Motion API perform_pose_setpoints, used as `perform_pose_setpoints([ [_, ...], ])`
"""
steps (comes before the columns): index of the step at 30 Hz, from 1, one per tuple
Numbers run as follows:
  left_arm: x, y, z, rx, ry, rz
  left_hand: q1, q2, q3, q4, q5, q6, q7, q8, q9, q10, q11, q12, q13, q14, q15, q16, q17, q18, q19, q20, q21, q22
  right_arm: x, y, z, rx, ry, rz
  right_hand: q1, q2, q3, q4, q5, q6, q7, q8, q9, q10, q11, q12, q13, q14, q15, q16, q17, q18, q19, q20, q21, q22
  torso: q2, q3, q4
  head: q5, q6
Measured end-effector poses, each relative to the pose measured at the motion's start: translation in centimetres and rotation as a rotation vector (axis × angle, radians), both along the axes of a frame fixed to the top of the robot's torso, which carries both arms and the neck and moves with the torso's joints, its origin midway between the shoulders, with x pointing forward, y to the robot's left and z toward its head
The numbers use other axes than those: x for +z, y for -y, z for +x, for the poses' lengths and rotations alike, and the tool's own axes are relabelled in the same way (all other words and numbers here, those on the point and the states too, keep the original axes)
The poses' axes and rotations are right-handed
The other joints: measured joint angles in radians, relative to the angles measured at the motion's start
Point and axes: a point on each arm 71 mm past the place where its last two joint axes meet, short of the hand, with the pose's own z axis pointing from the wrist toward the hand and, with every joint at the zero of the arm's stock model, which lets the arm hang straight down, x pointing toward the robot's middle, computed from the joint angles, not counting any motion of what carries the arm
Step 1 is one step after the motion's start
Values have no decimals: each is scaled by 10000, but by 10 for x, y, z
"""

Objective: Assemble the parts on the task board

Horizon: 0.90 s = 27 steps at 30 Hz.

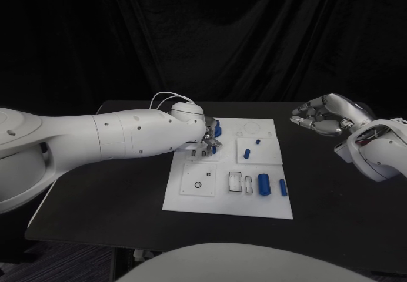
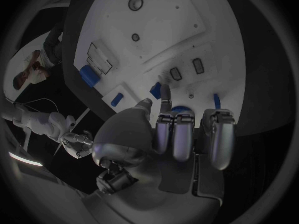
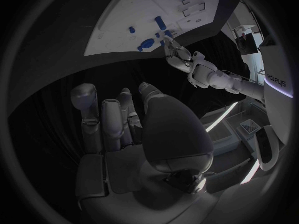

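Head view: flat white rectangular task board lies mid-table on the matte black table. Silver left hand is down over the board's far-left part, fingers pointing at the surface beside a round blue part. Whether it grips that piece: can't tell from here.

Left wrist view adds detail: left hand w/ fingers curled forward, one fingertip touching or just over the board near a small blue part; a ribbed blue disc sits right at the fingers. Still can't tell if anything is pinched. Dark oval slots show just beyond the fingers, also visible in head view.

Near side of board: blue cylinder and thin blue pin lie side by side, untouched; short blue peg mid-board.

Silver right hand hangs above the table, well apart from the board, right of it. Right wrist view: right hand w/ fingers bent part-way, apart, nothing in them.
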Motion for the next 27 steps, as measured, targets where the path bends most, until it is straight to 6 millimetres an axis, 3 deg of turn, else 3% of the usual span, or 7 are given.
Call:
perform_pose_setpoints([
  [27, -3, 1, 0, -69, -115, 49, 79, -79, 307, -196, 85, 73, 1, -194, 72, 0, 0, 0, 0, 0, 0, 0, 0, 0, 0, 0, -38, -2, -1, 0, 4, -7, -30, -144, 61, 17, -1, 0, 42, 0, 0, 0, -1, 0, 0, 0, -13, 0, 0, 0, -20, 0, 0, 0, 0, -3, 1, 0, 1, -30, 0],
])
